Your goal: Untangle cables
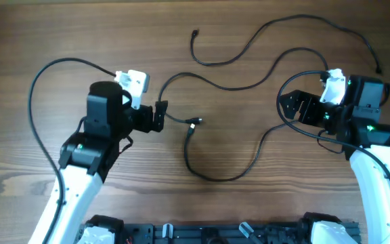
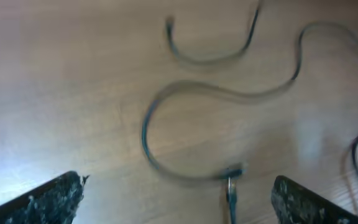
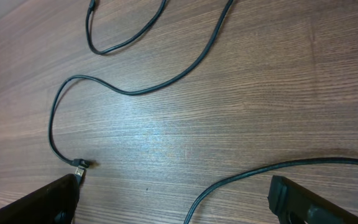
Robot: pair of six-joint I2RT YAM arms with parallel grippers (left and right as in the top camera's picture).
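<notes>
Surface: brown wood-grain tabletop (image 1: 59, 27), fills every view; black base rail (image 1: 202, 234) along its near edge.

Thin black cables (image 3: 129, 93) lie in loose curves across the middle, between the arms. A silvery plug tip (image 1: 195, 123) sits near centre, seemingly touching a second tip, though the left wrist view is blurred.

Left gripper (image 1: 160, 116) has its jaws spread wide, holding nothing. Right gripper (image 1: 286, 108) likewise.

Worktop (image 1: 19, 41): brown wood-grain surface. Several thin black cables (image 1: 235, 87) lie flat on it in loose, open curves. One plug tip (image 1: 195, 32) rests alone toward the far side. Two further plug ends (image 1: 194, 124), one silvery, lie just beside each other near the centre; contact between them cannot be confirmed.
</notes>
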